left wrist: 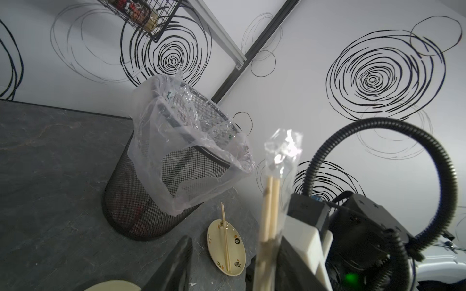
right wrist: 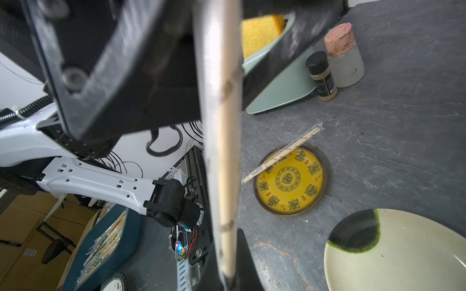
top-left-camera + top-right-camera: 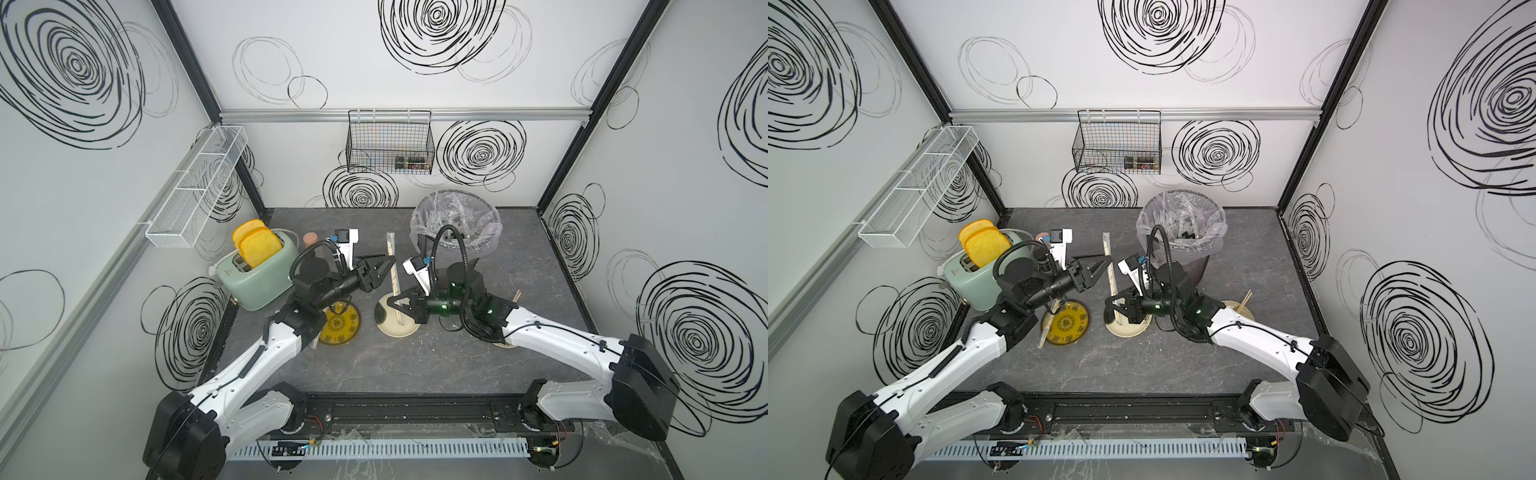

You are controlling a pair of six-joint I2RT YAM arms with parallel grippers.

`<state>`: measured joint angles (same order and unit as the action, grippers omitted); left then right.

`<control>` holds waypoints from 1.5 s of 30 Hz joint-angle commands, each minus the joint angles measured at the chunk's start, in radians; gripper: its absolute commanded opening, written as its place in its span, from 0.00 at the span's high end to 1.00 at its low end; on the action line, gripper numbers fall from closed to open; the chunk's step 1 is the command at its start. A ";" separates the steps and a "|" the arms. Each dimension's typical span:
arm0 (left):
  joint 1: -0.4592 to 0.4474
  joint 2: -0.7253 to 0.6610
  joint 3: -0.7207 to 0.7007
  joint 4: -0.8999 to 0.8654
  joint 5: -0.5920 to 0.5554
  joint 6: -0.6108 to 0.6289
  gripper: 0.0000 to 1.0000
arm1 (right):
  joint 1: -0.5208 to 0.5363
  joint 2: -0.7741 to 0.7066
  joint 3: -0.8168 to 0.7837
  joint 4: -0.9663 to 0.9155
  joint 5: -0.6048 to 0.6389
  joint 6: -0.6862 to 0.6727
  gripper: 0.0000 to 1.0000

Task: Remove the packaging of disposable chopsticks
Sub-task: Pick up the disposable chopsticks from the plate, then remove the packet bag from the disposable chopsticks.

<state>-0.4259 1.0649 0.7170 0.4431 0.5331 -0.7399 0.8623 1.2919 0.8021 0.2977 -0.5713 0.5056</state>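
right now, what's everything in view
toaster: 1, mint green, back left
bread slices: 2, yellow, in toaster
pink-lid jar: 1, cloudy, beside toaster
black-lid jar: 1, small, beside it
yellow plate: 1, patterned, left of centre
cream plate: 1, dark green patch, centre
small plate: 1, cream, right
wrapped chopsticks: 1 pair, tan, across yellow plate
bare chopsticks: 1 pair, tan, on small plate
sleeved chopsticks: 1 pair, tan, in right claw
bin: 1, black mesh, back right
shelf: 1, white mesh, left wall
basket: 1, black wire, back wall
left claw: 1, black, open
right claw: 1, black, shut on sleeved chopsticks
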 commanded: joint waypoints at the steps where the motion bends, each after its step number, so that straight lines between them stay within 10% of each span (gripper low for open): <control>1: 0.033 0.029 0.064 0.053 0.146 0.002 0.44 | 0.001 -0.031 -0.007 0.050 -0.045 -0.019 1.00; 27: 0.132 0.135 -0.008 0.432 0.403 -0.220 0.99 | 0.001 0.058 0.096 0.074 0.004 -0.016 1.00; 45: 0.088 0.097 -0.182 0.559 0.379 -0.291 0.97 | -0.032 0.098 0.178 0.106 -0.016 -0.049 1.00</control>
<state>-0.2863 1.1694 0.5827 1.0084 0.8040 -0.9985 0.8597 1.4002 0.9028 0.2684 -0.6430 0.4656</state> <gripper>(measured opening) 0.086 0.079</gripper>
